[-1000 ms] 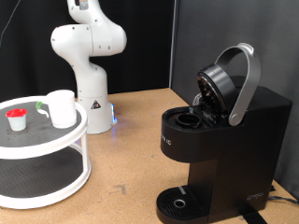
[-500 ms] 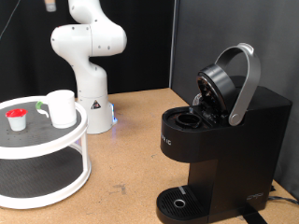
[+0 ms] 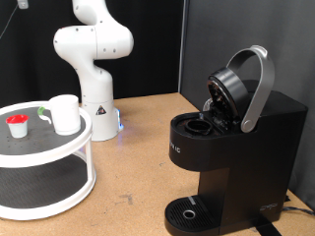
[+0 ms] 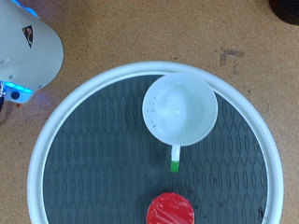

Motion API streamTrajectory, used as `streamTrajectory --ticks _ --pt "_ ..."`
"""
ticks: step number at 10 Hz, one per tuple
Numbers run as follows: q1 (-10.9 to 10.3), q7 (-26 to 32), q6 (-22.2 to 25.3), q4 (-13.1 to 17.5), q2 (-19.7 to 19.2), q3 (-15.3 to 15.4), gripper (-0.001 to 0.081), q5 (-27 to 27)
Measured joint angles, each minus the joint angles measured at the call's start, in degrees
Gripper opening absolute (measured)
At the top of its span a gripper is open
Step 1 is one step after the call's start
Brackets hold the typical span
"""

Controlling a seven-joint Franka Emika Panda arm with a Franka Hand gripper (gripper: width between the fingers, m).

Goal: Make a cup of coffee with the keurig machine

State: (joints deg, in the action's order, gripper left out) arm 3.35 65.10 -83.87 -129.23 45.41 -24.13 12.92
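Observation:
The white cup (image 3: 64,113) stands upright and empty on the top shelf of a round white two-tier stand (image 3: 59,150), at the exterior view's left. The wrist view looks straight down on the cup (image 4: 180,109), whose handle carries a green mark. The black keurig machine (image 3: 246,157) stands at the exterior view's right with its grey-handled lid raised and the pod holder (image 3: 200,125) exposed. Only a small pale grey tip of my gripper (image 3: 21,4) shows at the exterior view's top left edge, high above the stand. No fingers appear in the wrist view.
A small red-and-white coffee pod (image 3: 16,126) sits on the same shelf beside the cup, and shows in the wrist view as the pod (image 4: 169,209). The white arm base (image 3: 95,93) stands behind the stand on the wooden table (image 3: 138,167). A dark curtain hangs behind.
The hand has slid along the exterior view's top edge towards the left, ending over the stand. Cup, pod and machine have not moved.

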Motion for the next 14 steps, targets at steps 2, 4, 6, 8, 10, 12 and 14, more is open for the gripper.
streamTrajectory --ticks 2,4,6,8,10,12,14 --pt "-0.01 0.34 -0.06 0.53 -0.51 -0.87 0.0806 0.22" --pt "-0.03 0.93 -0.05 0.21 -0.50 -0.93 0.0806 0.22" --pt "-0.03 2.58 -1.18 -1.28 -0.50 -1.76 0.0806 0.32" --pt "-0.03 3.79 -4.88 -3.89 -0.56 -3.08 0.0806 1.49" --pt "-0.04 4.27 -8.39 -6.38 -1.10 -4.60 0.0806 3.18" --pt "-0.02 4.28 -11.44 -8.34 -2.94 -6.22 0.0806 4.99" --pt "0.16 3.69 -15.01 -10.05 -5.26 -7.34 0.0806 6.37"
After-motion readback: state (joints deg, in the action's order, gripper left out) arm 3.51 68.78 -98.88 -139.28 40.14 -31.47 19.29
